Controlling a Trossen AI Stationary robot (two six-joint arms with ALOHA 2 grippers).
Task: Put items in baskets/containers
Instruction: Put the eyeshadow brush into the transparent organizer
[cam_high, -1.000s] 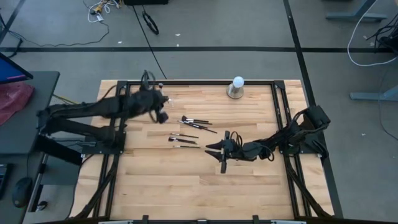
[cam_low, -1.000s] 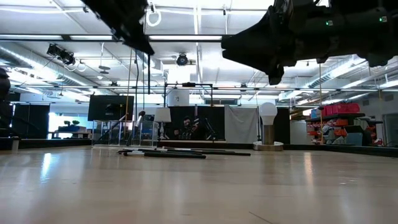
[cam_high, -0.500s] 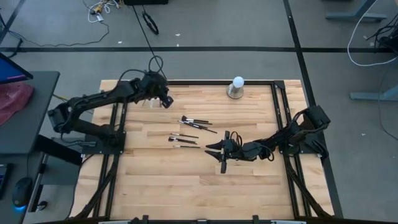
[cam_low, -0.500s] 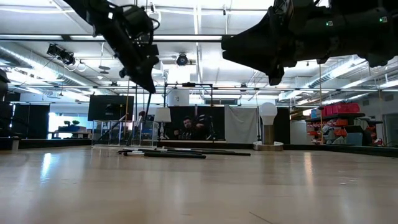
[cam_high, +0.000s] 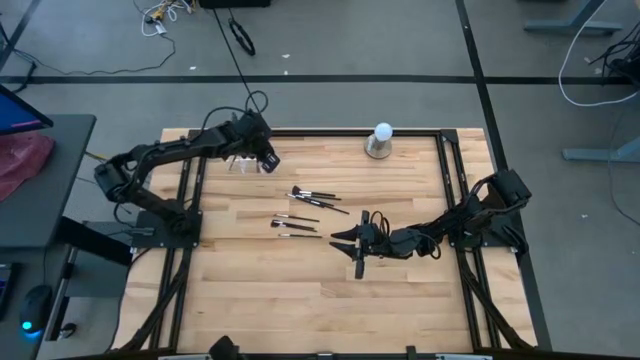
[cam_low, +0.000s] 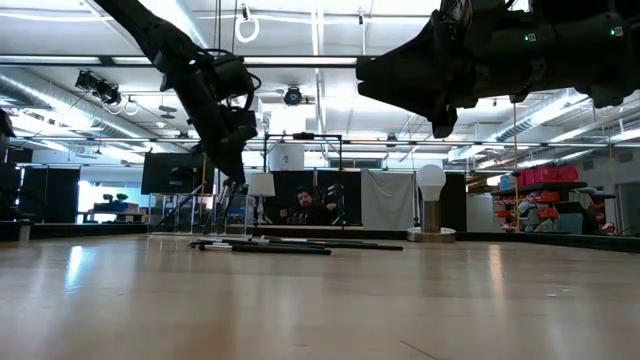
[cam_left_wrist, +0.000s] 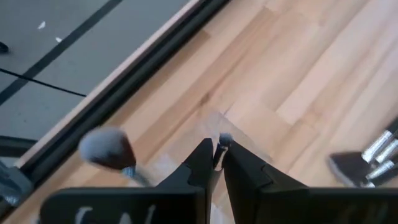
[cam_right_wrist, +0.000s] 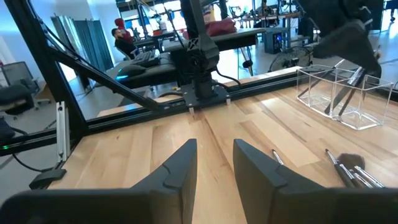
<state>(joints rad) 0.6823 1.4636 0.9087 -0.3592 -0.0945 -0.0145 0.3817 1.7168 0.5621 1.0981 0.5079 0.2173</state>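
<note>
Clear holder (cam_right_wrist: 339, 93) sits under the left gripper (cam_left_wrist: 214, 163), fingers pinching 1 brush (cam_left_wrist: 222, 144) — released off-centre, it could tip outside. Right gripper (cam_right_wrist: 214, 152) waits, fingers spread.

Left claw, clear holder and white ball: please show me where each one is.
left claw (cam_left_wrist: 214, 163), left wrist view, between its fingertips
clear holder (cam_right_wrist: 336, 92), right wrist view, front wall
white ball (cam_high: 382, 131), high view, top
</note>
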